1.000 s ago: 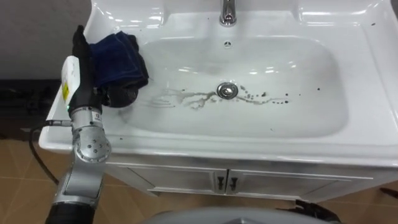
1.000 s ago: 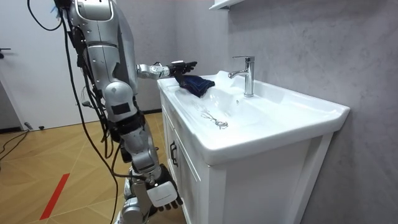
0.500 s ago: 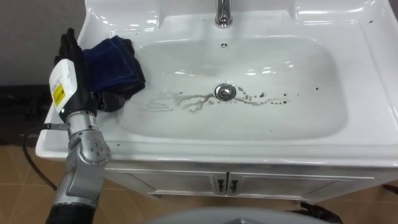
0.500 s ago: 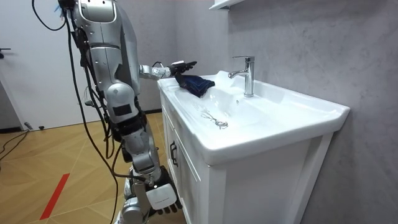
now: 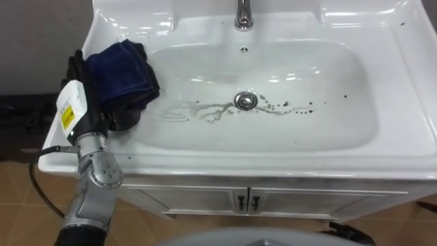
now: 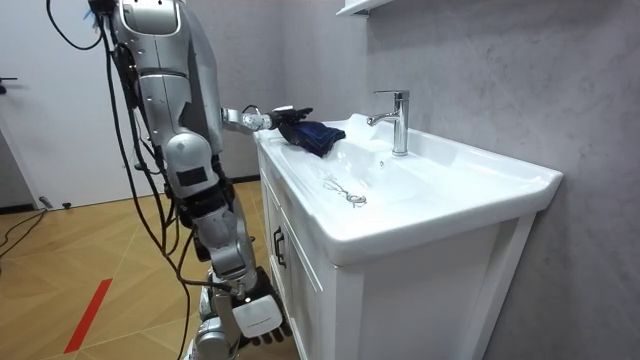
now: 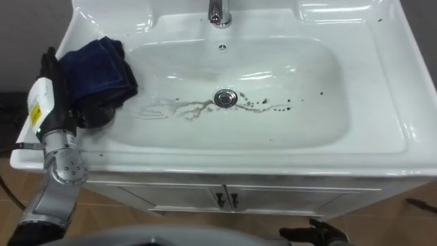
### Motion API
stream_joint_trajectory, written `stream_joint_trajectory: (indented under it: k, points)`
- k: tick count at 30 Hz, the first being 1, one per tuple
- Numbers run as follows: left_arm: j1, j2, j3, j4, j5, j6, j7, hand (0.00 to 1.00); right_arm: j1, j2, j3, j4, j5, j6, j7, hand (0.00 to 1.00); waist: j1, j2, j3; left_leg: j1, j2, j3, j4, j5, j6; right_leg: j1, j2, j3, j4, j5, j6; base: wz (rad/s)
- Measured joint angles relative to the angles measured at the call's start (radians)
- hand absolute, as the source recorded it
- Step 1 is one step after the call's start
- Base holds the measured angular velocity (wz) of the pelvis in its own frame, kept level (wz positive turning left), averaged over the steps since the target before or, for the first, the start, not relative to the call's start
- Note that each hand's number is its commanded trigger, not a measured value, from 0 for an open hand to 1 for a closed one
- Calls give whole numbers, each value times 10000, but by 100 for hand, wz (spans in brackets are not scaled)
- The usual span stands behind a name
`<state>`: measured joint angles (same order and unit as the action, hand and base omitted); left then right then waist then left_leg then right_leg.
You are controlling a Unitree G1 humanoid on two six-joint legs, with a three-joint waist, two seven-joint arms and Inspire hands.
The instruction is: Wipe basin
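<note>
A white basin [image 5: 287,75] is set in a vanity top, with grey streaks [image 5: 205,111] and dark specks [image 5: 295,106] to either side of its drain [image 5: 246,100]. A dark blue cloth [image 5: 123,68] lies bunched on the basin's left rim and hangs a little into the bowl. My left hand [image 5: 83,83] is at that rim, with fingers behind the cloth and thumb curled under it, still open. In the room view I stand at the vanity's front, left arm stretched out to the cloth [image 6: 315,134]. My right hand [image 6: 257,312] hangs low beside my leg, fingers relaxed.
A chrome faucet [image 5: 242,14] rises at the back of the basin. Cabinet doors with dark handles [image 5: 246,201] close the front under the rim. A grey wall stands behind the vanity, and wood floor [image 6: 80,260] spreads around it.
My left hand's fingers, straight up beside the cloth before, are still stretched out beside it. The hand has drawn back slightly toward the rim's outer edge. The cloth has barely moved.
</note>
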<state>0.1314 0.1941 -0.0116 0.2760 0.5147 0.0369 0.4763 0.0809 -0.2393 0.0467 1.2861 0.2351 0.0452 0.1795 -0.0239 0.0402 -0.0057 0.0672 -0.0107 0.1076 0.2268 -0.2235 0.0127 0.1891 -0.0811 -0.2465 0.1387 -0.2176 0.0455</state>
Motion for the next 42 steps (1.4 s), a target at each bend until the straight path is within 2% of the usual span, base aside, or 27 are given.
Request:
stream_joint_trajectory:
  k: [2, 4, 7, 8, 9, 12, 15, 23, 28, 30, 42]
  points:
    - [-7, -46, 1, 141, -1, -37, 0, 0, 8, -5, 0, 2, -2, 1, 51, 0, 1, -2, -2, 11, 2, 5, -3, 0, 0, 3, 0, 5, 1, 0, 0, 0]
    - [-48, -75, -6, 604, -5, -264, 9, 0, 20, -8, -10, -6, -17, 7, 65, 0, -26, -6, -6, 68, 2, 30, -39, 3, -3, 42, 0, 20, 10, 0, 0, -2]
    - [-70, -75, 6, 693, -3, -311, 11, 0, 87, -5, -26, -66, -18, 9, 63, 0, -31, -25, -20, 106, 9, 52, -47, 6, -6, 51, 0, 23, 52, 0, 0, 0]
    - [-74, -75, 8, 703, -4, -311, 5, 4, 93, -5, -26, -74, -18, 13, 63, 0, -31, -30, -24, 114, 9, 54, -48, 6, -6, 52, 0, 34, 60, 0, 0, -3]
    - [-88, -75, 8, 759, -46, -315, -22, 52, 98, -2, -26, -93, -18, 46, 62, 0, -37, -41, -30, 141, 11, 53, -59, 6, -6, 50, 0, 71, 94, -1, 1, -5]
    - [-105, -73, 43, 786, -93, -314, -71, 100, 99, 12, -38, -150, -18, 221, 66, 0, -46, -104, -67, 153, 15, 61, -64, 6, -5, 40, 0, 127, 118, -1, 1, -5]
    - [-127, -63, 133, 764, -71, -316, -10, 100, 153, 13, -133, -250, -48, 234, 79, 0, -36, -154, -98, 154, 20, 119, -85, 7, -3, 52, 2, 174, 127, -1, 1, -3]
    - [-414, -56, 510, 1281, -118, -462, -185, 100, 179, 35, -217, -431, -52, 561, 139, 0, 28, -217, -83, 299, 52, 224, -135, 66, -13, 153, 27, 272, 118, 14, -23, -3]
    - [-683, 286, 713, 1672, -104, -450, -246, 100, 168, 28, -192, -457, -98, 671, 60, 0, 29, -190, -81, 495, 55, 331, -287, 97, -24, 212, 40, 441, 107, 9, -24, -8]
    - [-740, 327, 767, 1731, -103, -447, -247, 100, 160, 28, -195, -461, -105, 671, 47, 0, 29, -182, -82, 514, 54, 338, -287, 97, -23, 198, 40, 481, 106, 9, -24, -6]
    - [-743, 251, 858, 1769, -134, -351, -377, 100, 74, -33, -112, -468, -157, 876, -99, 0, 38, -77, -86, 613, 57, 397, -434, 104, -35, 229, 51, 493, 114, 9, -24, -1]
